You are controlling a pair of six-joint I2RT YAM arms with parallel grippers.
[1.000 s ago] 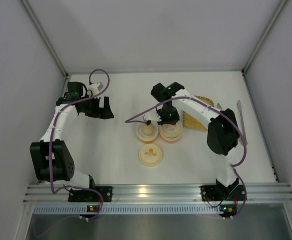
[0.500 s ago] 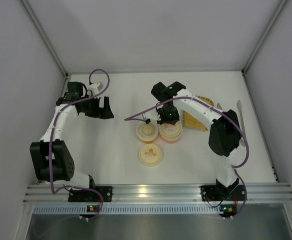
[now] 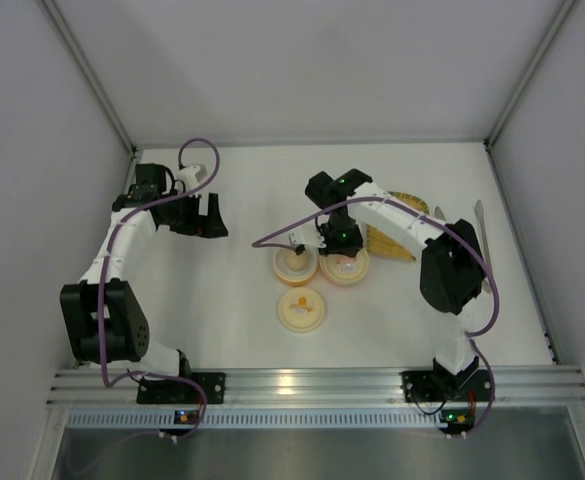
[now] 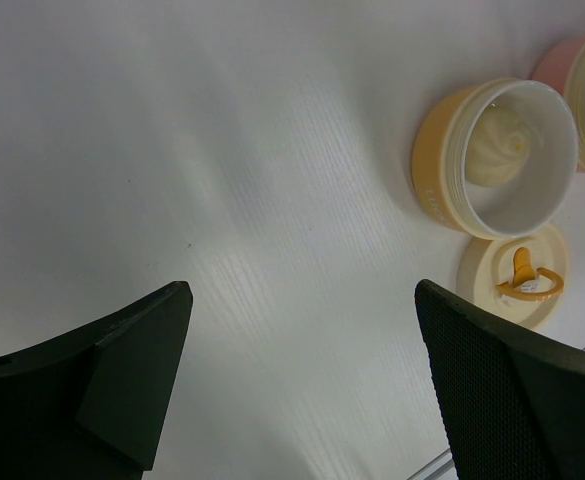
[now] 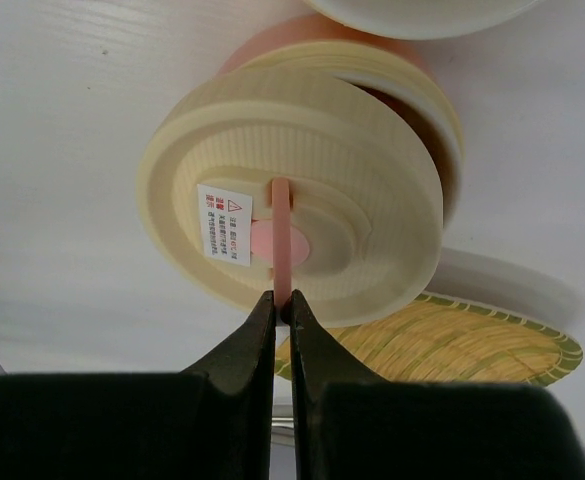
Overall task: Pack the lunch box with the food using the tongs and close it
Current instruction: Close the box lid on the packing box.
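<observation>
Your pink tub (image 4: 567,60) stands mid-table (image 3: 222,300), just beside the cream-yellow tub (image 4: 442,160). The cream-yellow tub is uncovered, with a whitish piece (image 4: 497,150) inside. Your right gripper (image 5: 282,305) is clamped on the pink tab of a cream lid (image 5: 372,200), which hangs tilted over the pink tub. A second lid (image 3: 301,308) lies flat just nearer the arm bases. Your left gripper (image 4: 302,295) is spread wide, holding nothing, well left of both tubs.

Mostly hidden behind the raised lid (image 5: 352,180) in the right wrist view: the pink tub (image 5: 312,30), contents unseen. Likewise covered in part: the yellow tray (image 5: 442,345). Cut off by the right edge of the left wrist view: the same pink tub. From above, partly lost behind the right arm (image 3: 444,270): the near end of the tongs (image 3: 480,222).
</observation>
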